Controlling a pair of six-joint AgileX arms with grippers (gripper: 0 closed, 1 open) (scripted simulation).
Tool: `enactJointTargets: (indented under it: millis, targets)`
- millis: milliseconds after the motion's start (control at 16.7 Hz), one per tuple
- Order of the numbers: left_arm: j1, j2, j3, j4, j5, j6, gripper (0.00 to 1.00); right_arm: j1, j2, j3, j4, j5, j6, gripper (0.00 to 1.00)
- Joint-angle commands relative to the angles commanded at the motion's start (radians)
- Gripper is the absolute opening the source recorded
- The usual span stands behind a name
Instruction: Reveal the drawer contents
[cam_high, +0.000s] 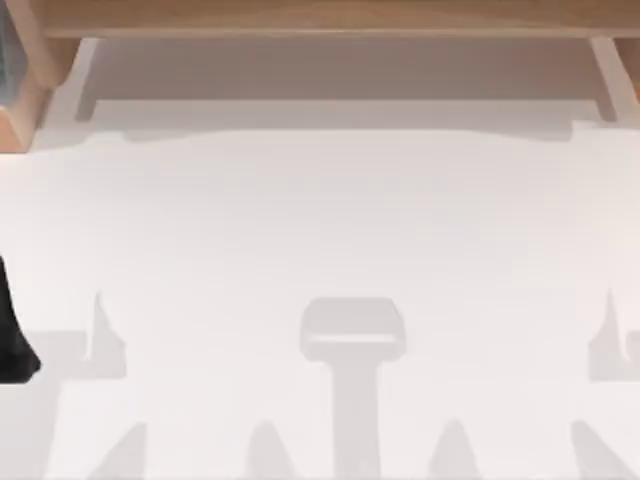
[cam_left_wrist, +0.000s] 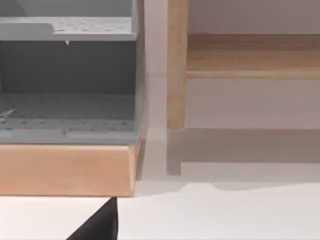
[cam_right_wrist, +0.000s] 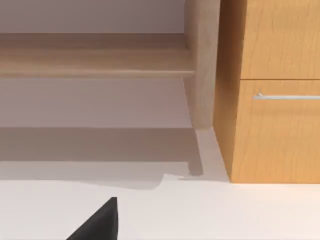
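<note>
Drawer (cam_right_wrist: 280, 130) closed, handle (cam_right_wrist: 286, 96) untouched; left arm (cam_high: 15, 335) at counter (cam_high: 320, 250) left edge; finger state of both grippers: cannot tell.

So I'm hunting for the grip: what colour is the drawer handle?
Silver, a thin bar on the orange-brown wooden drawer front; right wrist view shows it best.

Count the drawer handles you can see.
1: a silver bar handle on the wooden cabinet's lower drawer front in the right wrist view. Others may be hidden.
</note>
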Motion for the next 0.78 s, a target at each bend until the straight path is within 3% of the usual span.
enactJointTargets:
  millis: [360,780]
  targets:
    - [0.0,0.0,0.0,0.0,0.0,0.0,1.0,-0.06,0.112,0.079,0.059,-0.049,-0.002,1.0]
    - [0.0,0.0,0.0,0.0,0.0,0.0,1.0,-0.256,0.594,0.356,0.26,-0.251,0.009,1.0]
